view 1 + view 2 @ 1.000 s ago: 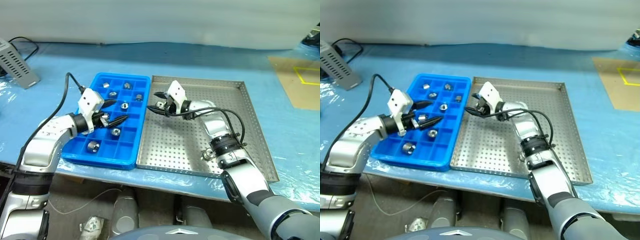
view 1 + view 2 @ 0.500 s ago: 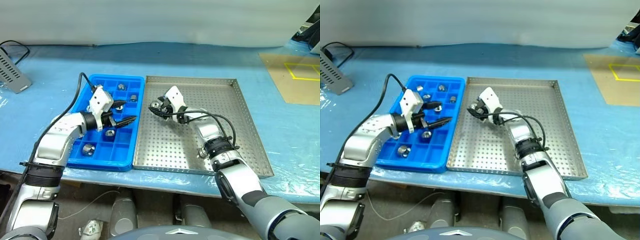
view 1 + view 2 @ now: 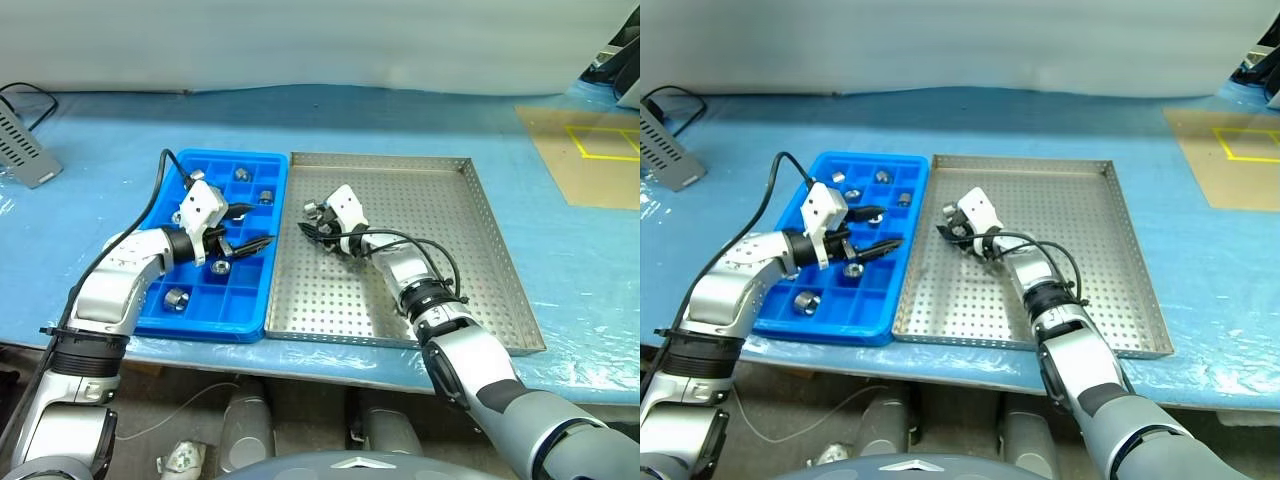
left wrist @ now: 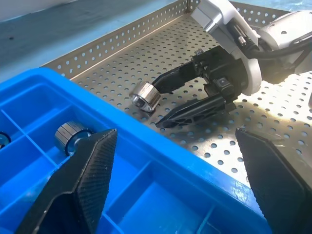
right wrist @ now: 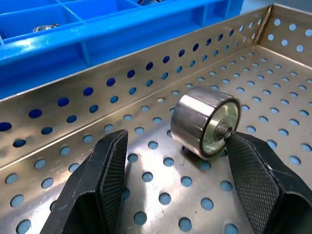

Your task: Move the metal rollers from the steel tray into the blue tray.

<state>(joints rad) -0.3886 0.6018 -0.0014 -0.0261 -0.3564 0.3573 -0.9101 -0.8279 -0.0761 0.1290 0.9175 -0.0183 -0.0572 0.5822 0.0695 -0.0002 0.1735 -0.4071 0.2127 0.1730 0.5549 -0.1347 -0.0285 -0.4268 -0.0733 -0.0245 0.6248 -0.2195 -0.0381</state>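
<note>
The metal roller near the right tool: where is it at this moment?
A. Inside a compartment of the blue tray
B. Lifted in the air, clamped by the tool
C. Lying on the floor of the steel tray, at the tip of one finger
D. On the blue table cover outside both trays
C: the metal roller lies on the perforated floor of the steel tray, with the right tool open and the tip of one finger at it.

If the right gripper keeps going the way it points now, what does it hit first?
Most likely the roller lying on the steel tray, just ahead at the tip of one finger of the right gripper. Beyond it stands the tray's perforated rim, then the blue tray. Depth is hard to judge.
</note>
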